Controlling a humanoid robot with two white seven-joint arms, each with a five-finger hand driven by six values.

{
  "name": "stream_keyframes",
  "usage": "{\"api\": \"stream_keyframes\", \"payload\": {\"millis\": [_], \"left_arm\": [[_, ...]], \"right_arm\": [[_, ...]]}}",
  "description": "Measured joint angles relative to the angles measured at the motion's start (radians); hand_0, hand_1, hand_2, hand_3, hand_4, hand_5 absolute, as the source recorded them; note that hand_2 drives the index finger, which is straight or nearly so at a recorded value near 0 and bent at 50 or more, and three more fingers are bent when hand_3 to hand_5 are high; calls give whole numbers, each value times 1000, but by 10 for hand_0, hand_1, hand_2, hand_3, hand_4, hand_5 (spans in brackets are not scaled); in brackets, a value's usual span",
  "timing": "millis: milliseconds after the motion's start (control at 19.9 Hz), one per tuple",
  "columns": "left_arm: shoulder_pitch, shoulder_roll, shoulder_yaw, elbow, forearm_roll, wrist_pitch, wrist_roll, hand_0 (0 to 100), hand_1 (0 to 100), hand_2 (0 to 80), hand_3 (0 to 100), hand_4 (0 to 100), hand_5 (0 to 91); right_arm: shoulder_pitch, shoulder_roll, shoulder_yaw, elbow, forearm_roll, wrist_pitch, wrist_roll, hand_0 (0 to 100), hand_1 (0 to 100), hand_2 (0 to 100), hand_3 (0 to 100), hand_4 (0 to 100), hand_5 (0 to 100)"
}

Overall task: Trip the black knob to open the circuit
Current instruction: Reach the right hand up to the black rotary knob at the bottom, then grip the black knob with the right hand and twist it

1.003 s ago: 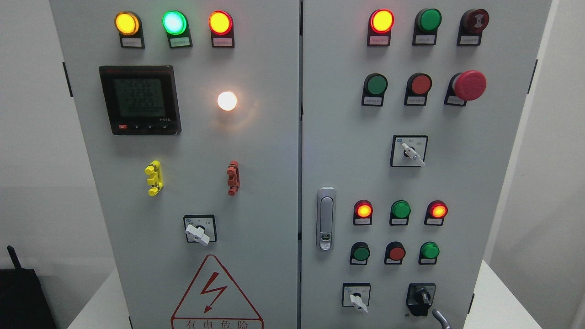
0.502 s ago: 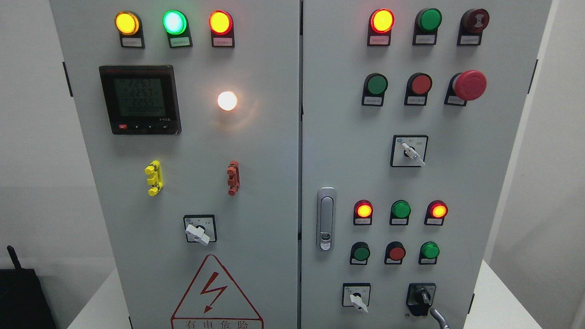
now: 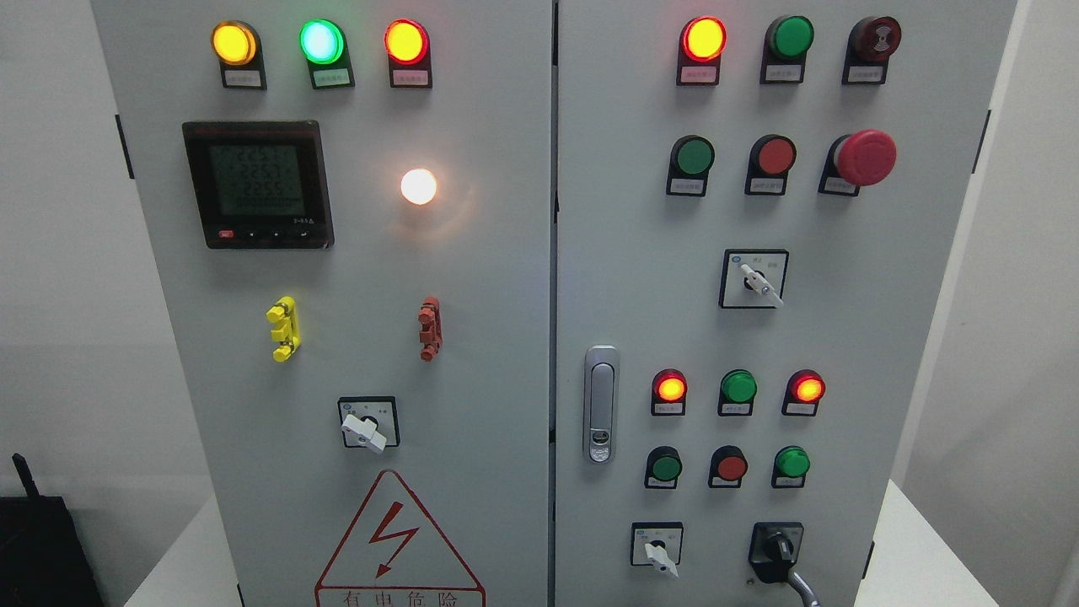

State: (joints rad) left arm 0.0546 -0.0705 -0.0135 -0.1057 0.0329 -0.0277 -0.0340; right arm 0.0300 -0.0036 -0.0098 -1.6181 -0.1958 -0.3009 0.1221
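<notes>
Against the earlier frames, a single grey finger [image 3: 803, 585] is being seen nearer the black knob [image 3: 780, 550]: its tip, previously lying lower and clear of the switch, is now being brought up against the knob's lower right edge. The cabinet itself is showing no change; the lamps are being lit as before and the knob's pointer is being kept roughly upright.

Only that one finger of the right hand is being shown, rising from the bottom edge at the right; the rest of the hand is being cut off by the frame, so how far the hand is opened cannot be told. Nothing is being grasped by it; only the knob's rim is being touched or very nearly touched.

The black knob is being found at the lower right corner of the right door [image 3: 893, 278], in a black housing, just beside the white selector switch [image 3: 658, 550] to its left and below the row of small green and red push buttons [image 3: 729, 465]. Bare grey panel is lying to the knob's right up to the door's edge, and a white table [image 3: 915, 556] is showing beyond it. The left hand is not being seen.
</notes>
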Motion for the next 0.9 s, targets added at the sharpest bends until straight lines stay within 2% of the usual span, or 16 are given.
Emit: {"api": "stream_keyframes", "payload": {"millis": [903], "left_arm": [[0, 0, 0, 0, 0, 0, 0, 120, 389, 0, 0, 0, 0]], "right_arm": [[0, -2, 28, 0, 7, 0, -14, 733, 651, 0, 841, 788, 787]]}}
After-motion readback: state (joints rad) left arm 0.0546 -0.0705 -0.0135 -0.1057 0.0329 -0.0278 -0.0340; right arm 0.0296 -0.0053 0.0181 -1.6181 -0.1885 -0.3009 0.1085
